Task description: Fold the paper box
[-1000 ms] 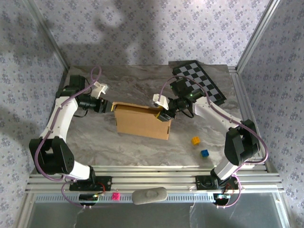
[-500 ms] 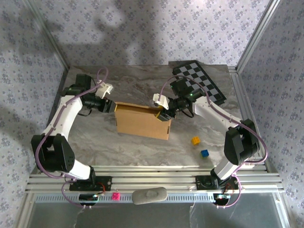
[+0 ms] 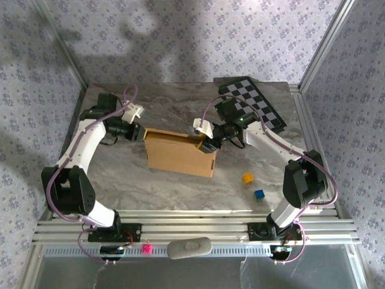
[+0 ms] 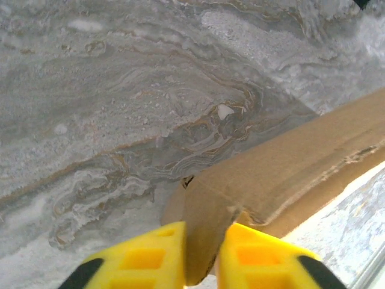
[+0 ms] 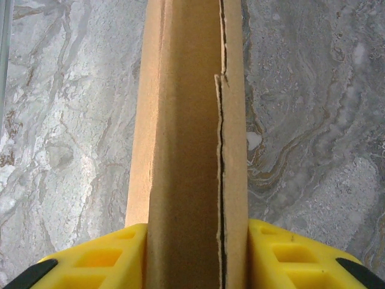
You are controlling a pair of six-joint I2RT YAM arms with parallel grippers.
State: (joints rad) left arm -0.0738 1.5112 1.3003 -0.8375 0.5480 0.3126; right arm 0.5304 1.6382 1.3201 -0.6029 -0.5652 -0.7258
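The paper box stands mid-way across the desk as a half-formed brown shell, its left corner flap pinched in the closed left fingers and its right end wall clamped between the right fingers. Only the left hold is on a thin cardboard edge. If one arm pulls out of step with the other, it could tear a creased seam or slip a flap free — and the shell would likely sag.

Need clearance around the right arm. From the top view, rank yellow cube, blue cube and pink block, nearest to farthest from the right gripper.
From the right gripper, shut on the box:
1. Yellow cube: on the table, to its right.
2. Blue cube: just beyond the yellow, near the table's front edge.
3. Pink block: on the front rail, left side.
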